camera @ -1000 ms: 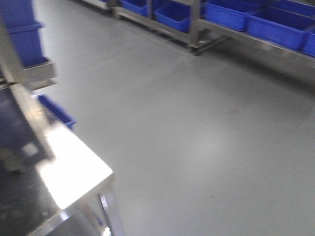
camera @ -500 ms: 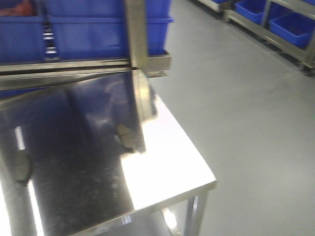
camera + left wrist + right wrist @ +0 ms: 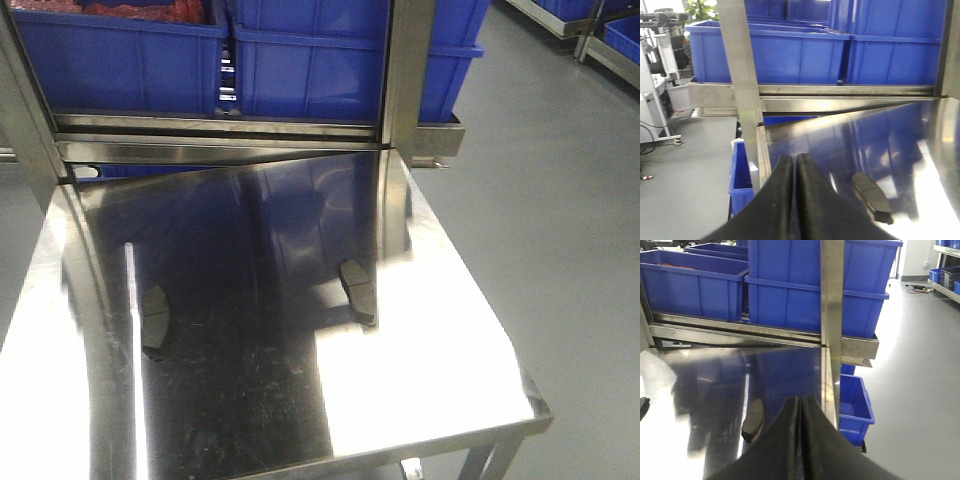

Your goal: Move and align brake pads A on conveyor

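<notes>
Two brake pads A lie flat on a shiny steel table [image 3: 440,350], one at the left [image 3: 155,320] and one right of centre [image 3: 357,290]. In the left wrist view my left gripper [image 3: 794,158] is shut and empty, above the table's left edge, with a pad [image 3: 871,196] lying to its right. My right gripper [image 3: 801,399] is also shut with nothing in it. It hangs near the table's right edge, and a pad [image 3: 753,420] lies to its left. Neither gripper touches a pad. The conveyor is out of view.
Large blue bins [image 3: 330,50] stand on a steel rack behind the table. Upright steel posts [image 3: 405,70] rise at the table's back corners. A small blue bin [image 3: 855,400] sits on the grey floor to the right, another [image 3: 740,172] to the left.
The front view has swung from open grey floor onto the steel table, which now fills the frame with both pads in sight.
</notes>
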